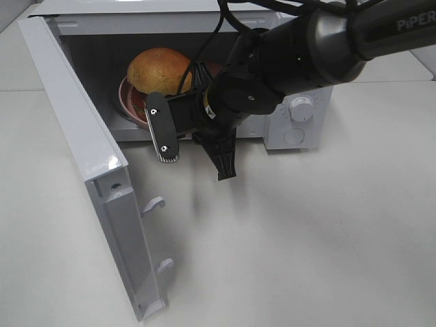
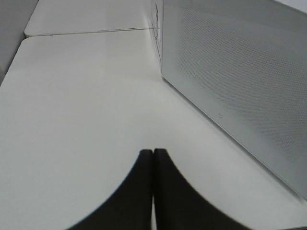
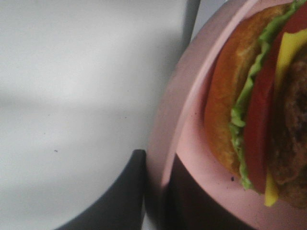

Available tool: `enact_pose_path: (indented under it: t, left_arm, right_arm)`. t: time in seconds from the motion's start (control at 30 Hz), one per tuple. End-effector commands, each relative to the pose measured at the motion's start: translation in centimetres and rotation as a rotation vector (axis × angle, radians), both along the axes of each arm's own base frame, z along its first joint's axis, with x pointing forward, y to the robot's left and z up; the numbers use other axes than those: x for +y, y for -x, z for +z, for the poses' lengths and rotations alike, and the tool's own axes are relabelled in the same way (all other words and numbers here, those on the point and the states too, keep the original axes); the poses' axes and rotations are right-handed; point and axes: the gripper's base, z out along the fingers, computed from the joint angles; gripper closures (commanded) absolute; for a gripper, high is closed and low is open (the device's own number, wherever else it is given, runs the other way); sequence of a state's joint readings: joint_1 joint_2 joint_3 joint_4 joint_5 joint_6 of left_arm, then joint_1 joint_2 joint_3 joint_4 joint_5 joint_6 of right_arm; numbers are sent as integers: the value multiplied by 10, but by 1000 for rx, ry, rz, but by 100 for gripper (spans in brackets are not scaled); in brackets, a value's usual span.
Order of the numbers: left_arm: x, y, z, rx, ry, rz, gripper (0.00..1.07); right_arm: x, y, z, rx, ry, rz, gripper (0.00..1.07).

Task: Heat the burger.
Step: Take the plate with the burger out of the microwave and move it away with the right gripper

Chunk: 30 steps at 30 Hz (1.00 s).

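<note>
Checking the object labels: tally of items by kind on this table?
Microwave: 1
Burger: 1
Pink plate: 1
Total: 3

The right arm (image 1: 300, 48) is blocking part of the burger (image 1: 159, 70) and the pink plate (image 1: 128, 102) inside the microwave (image 1: 300, 116). In the right wrist view, the frame edge is cropping both, and the plate rim is looking blurred.
</note>
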<state>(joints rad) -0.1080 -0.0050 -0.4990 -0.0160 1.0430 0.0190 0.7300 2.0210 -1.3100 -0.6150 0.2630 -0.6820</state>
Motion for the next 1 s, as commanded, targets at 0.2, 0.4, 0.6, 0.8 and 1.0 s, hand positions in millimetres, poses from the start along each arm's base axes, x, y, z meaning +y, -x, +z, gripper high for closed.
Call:
enact_pose_path:
  t: [0.2,0.4,0.6,0.8,1.0]
  left_arm:
    - [0,2,0,-23,7,2,107]
    - [0,2,0,-23,7,2,107]
    - [0,2,0,-23,7,2,107]
    - [0,2,0,-23,7,2,107]
    - [0,2,0,-23,7,2,107]
  right_arm:
    - [-26,26,23,-29,16,38,107]
    - [-37,42,27,-27,5,54,107]
    - [-53,61,30,-27,9,78,107]
    - [-71,84,37,-37,-13,91,107]
    - [-85,99,39,-30,0,82,107]
